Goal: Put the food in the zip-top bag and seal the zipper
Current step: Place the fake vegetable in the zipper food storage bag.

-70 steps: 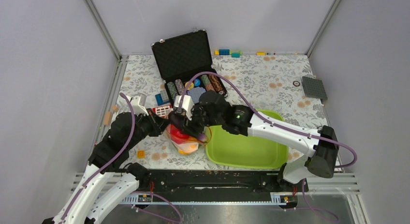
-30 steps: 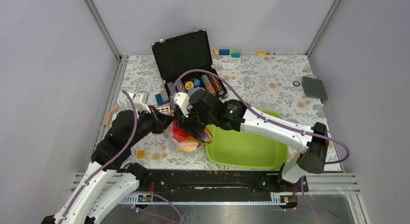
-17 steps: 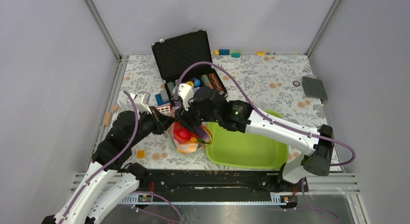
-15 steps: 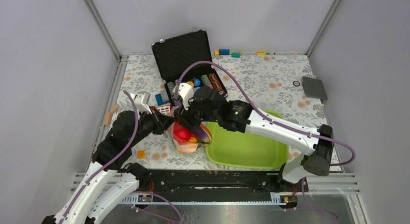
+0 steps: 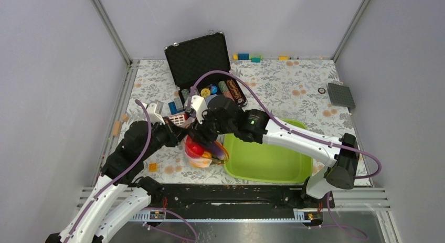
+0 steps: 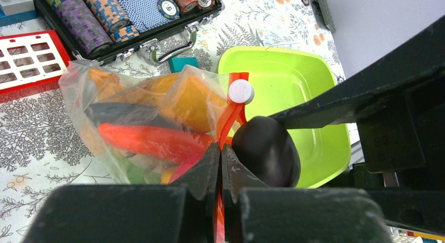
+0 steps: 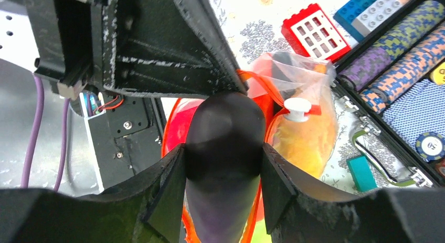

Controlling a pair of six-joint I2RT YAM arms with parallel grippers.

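Purple eggplant (image 7: 224, 128): clamped between the half-spread fingers of the right gripper (image 7: 223, 175), which press on its flanks. Its rounded tip is at the bag's mouth; whether it touches the rim cannot be told.
Left gripper (image 6: 220, 155): jaws fully closed, pinching the zipper (image 6: 230, 117). From its tips the eggplant lies at 3 o'clock, just beside.
Zip-top bag (image 5: 201, 155): on the table (image 5: 294, 80) between the two grippers, at 9 o'clock of the lime-green tray (image 5: 262, 167) and just beside its rim. Its mouth is parted.
Food (image 6: 152, 140): red, orange and yellow pieces are packed inside the bag.
White slider (image 6: 241, 91): sits on the zipper, at 12 o'clock from the left gripper's pinch.
Edges: the poker-chip case (image 5: 199, 62) stands near at 12 o'clock of the bag in the top view. The red brick plate (image 6: 31, 59) lies at 10 o'clock, and the teal brick (image 6: 183, 63) lies between the case's handle and the bag.
Open room: the tray's bare floor shows at 3 o'clock of the bag, and floral cloth shows at 7 o'clock.
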